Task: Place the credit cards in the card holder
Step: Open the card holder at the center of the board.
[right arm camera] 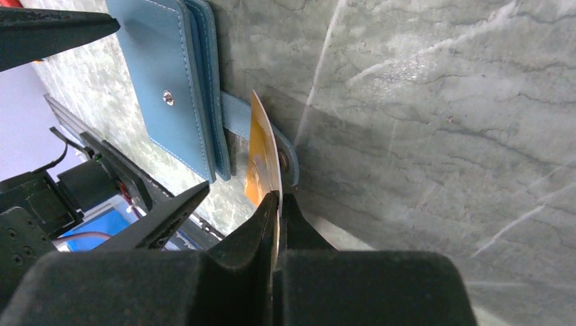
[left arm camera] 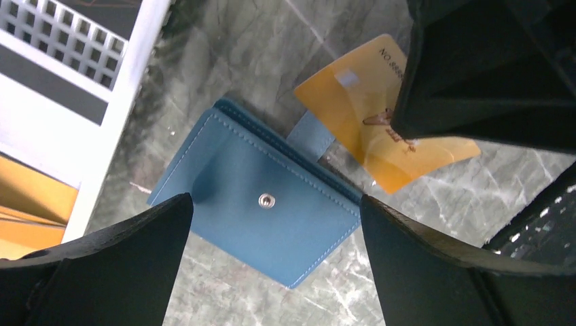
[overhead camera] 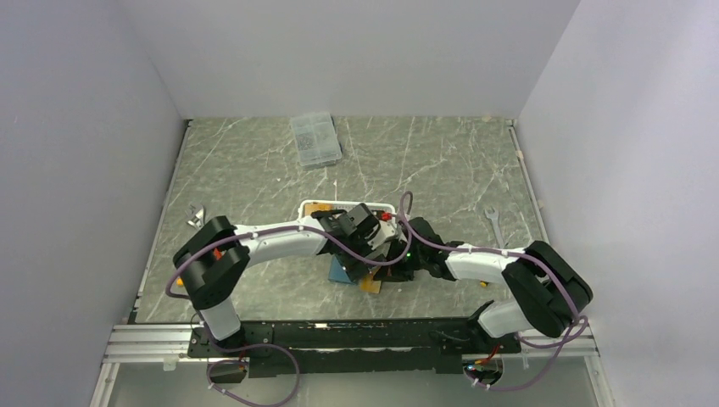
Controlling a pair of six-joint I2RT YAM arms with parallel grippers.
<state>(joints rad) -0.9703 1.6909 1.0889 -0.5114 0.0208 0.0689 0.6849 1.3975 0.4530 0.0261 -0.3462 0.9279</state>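
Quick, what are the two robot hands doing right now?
Left gripper: open, holding nothing, above the card holder.
Right gripper: shut on the yellow card.

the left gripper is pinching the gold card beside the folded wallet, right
Not the left: the right gripper pinches the gold card beside the folded wallet, as the right wrist view shows. The left gripper is open over the wallet.

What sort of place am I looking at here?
Probably a robotics test booth: plain white walls box in a marble-patterned table, and two robot arms are bolted to a rail at its near edge.
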